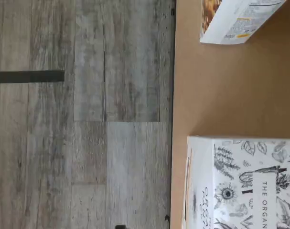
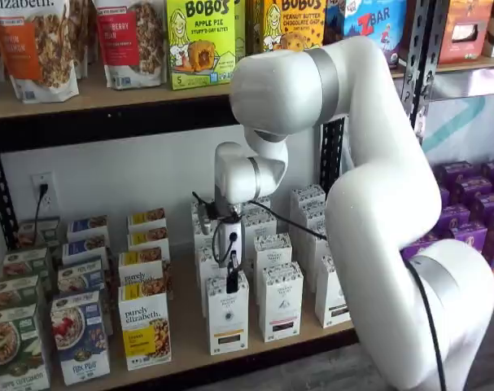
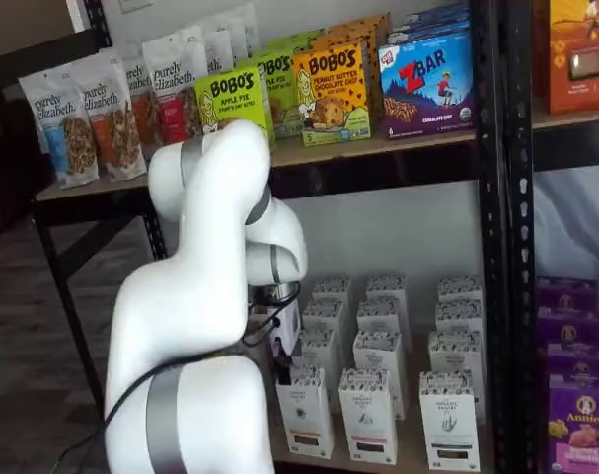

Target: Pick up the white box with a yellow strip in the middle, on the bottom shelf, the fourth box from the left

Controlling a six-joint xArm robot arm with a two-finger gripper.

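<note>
One gripper (image 2: 232, 281), white body with black fingers, hangs from the arm (image 2: 369, 187) in both shelf views. The fingers are seen side-on, so no gap shows between them. The jaws are spread wide and released, with nothing in them.

One white box (image 2: 228, 314), tall and narrow with a speckled top band and a yellow strip low on its front. It stands upright in the front row of the bottom shelf (image 2: 190, 336), at 6 o'clock of the gripper, and the fingertips overlap its top edge in a shelf view. Whether they touch cannot be told.

One purely elizabeth box (image 2: 144, 326) with a yellow panel, at 9 o'clock of the white box.

One like-shaped carton (image 2: 281, 301) with a dark strip, at 3 o'clock of it.

In the wrist view: a carton top with black botanical drawings (image 1: 245, 186) on tan board (image 1: 221, 90), with grey plank floor (image 1: 87, 124) beyond the board's edge.
</note>
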